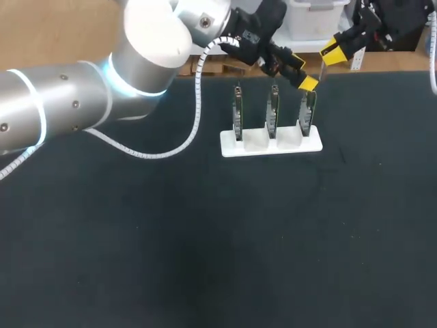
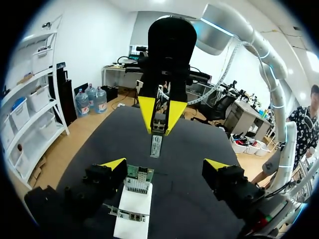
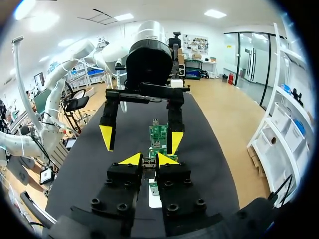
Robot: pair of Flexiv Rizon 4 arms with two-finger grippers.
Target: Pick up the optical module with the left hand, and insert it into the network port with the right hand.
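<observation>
– Left arm (image 1: 82,102) bulks closest to the head camera, so I'm steering off the wrist views. Its jaws stand wide open, one finger either side of the end board (image 2: 133,172), touching nothing that I can make out.

– And the module?

– Module (image 2: 155,145) hangs pinched from both sides in my right jaws. It sits just above that board, ahead of the left jaws and short of touching. Pickup looks finished to me; insertion is what's left.

– Where's the port?

– Port (image 2: 138,184) is the metal cage on the board, I think, sitting between the left fingers. From the right wrist I can't see its mouth because my own jaws cover it.

– How will you take it in?

– Slowly. I'd square the module's long axis to the cage first, then feed it straight along that line with no sideways push. That board stands thin in its white stand (image 1: 270,145), so I'd expect it to flex, or the stand to skid on the tabletop (image 1: 205,239). I'd hold the left jaws out of the path, ready to steady the board if it wobbles. At hard resistance I'd back off and realign, not force it.
</observation>
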